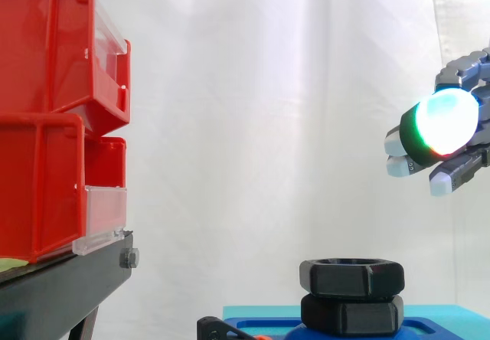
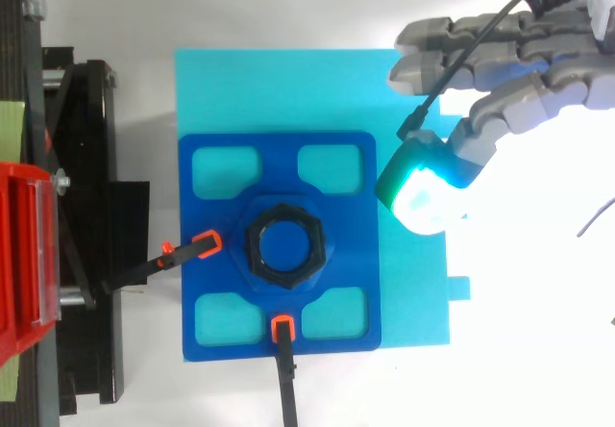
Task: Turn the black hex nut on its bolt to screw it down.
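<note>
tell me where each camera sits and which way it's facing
Side view: beside the work at about its height, looking level across at the black hex nut and red bins; the hand shows at the right edge, higher than the nut.
Top view: overhead, looking straight down on the nut in its blue fixture; the open hand is at upper right.
Shared: nut, hand, red bins.

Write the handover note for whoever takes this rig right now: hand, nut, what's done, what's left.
Hand: open, holding nothing, above and to the right of the nut in the side view, clear of it.
Black hex nut: at the centre of the blue fixture, stacked over a second black hex piece.
Done: nothing to report; the nut is ungripped.
Left: lower the hand onto the nut, grip it, turn it down.
</note>
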Available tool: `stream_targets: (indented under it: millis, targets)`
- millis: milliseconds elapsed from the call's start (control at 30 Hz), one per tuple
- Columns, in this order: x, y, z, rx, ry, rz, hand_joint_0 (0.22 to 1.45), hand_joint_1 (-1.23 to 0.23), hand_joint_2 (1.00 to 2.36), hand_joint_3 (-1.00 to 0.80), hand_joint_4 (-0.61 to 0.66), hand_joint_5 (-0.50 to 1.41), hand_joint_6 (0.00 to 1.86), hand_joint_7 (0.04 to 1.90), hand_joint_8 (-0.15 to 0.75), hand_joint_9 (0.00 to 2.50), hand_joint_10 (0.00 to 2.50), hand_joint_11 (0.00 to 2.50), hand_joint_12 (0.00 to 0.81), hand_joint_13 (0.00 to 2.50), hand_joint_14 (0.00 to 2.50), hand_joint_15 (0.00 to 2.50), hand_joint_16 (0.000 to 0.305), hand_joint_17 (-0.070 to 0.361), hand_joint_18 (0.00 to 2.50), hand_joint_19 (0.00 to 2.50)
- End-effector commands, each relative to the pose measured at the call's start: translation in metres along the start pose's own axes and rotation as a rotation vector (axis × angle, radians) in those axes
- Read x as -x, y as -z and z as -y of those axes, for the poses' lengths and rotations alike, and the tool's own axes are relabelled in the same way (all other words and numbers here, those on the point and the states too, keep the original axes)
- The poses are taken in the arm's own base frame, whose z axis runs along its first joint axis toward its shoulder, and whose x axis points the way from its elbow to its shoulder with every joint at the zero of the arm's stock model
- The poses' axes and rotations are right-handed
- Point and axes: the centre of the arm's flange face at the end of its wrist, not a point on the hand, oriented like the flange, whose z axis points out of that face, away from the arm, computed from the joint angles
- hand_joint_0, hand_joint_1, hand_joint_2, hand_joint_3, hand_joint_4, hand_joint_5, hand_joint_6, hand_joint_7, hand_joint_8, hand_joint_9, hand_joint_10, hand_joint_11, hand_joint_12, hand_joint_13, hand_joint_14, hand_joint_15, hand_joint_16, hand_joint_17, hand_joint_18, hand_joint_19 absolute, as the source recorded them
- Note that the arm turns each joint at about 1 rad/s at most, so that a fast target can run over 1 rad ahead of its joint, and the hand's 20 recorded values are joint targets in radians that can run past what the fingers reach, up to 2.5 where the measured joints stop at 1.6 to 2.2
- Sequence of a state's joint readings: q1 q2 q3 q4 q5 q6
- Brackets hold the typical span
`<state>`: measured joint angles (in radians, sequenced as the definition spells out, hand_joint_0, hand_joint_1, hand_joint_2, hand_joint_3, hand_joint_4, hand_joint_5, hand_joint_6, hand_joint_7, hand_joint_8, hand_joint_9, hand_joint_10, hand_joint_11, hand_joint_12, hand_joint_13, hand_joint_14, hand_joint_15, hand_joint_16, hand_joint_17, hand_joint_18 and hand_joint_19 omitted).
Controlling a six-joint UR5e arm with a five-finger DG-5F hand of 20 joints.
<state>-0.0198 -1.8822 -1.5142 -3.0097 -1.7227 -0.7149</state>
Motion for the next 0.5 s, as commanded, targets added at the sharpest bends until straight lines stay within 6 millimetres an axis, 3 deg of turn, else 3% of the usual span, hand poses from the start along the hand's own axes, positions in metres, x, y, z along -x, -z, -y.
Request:
stream_targets:
  millis: [0,467]
  targets:
    - [0.0001,0.0,0.0,0.0,0.0,0.0,0.44,-0.42,1.0,-0.5,0.02,-0.3,0.5,0.58,0.159,0.0,0.0,0.0,0.381,0.0,0.0,0.0,0.069,0.155,0.22,0.21]
    - [0.0001,0.0,0.0,0.0,0.0,0.0,0.44,-0.43,1.0,-0.5,0.03,-0.3,0.5,0.59,0.177,0.02,0.0,0.0,0.386,0.0,0.0,0.0,0.068,0.153,0.2,0.22]
